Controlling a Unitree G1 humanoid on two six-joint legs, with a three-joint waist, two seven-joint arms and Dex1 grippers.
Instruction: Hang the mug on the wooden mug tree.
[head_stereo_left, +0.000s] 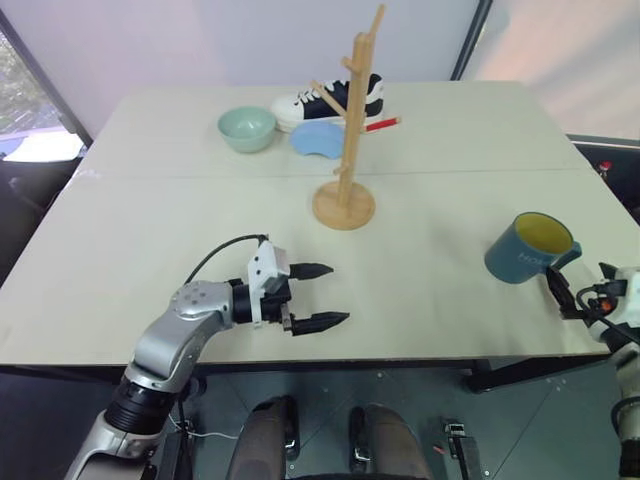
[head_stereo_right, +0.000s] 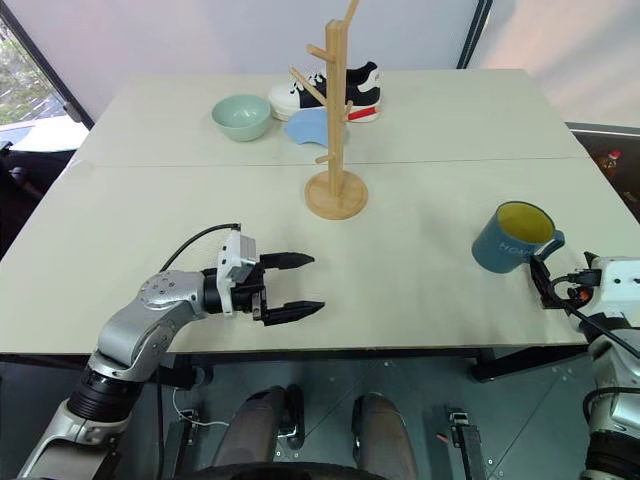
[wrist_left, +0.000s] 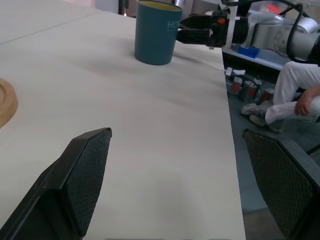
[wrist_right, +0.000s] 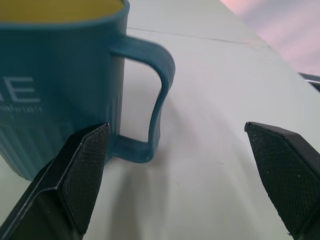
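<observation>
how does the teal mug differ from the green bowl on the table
The dark teal-blue ceramic mug with a yellow inside has a loop handle and stands tall-sided near the table's right edge, close to the right gripper. The pale green round bowl has no handle, is low and wide, and sits at the far side beside a black and white sneaker. Both stand upright on the table, mouths up.

Teal mug (head_stereo_left: 528, 250) upright near table's right edge; wooden mug tree (head_stereo_left: 347, 140) stands mid-table.
</observation>
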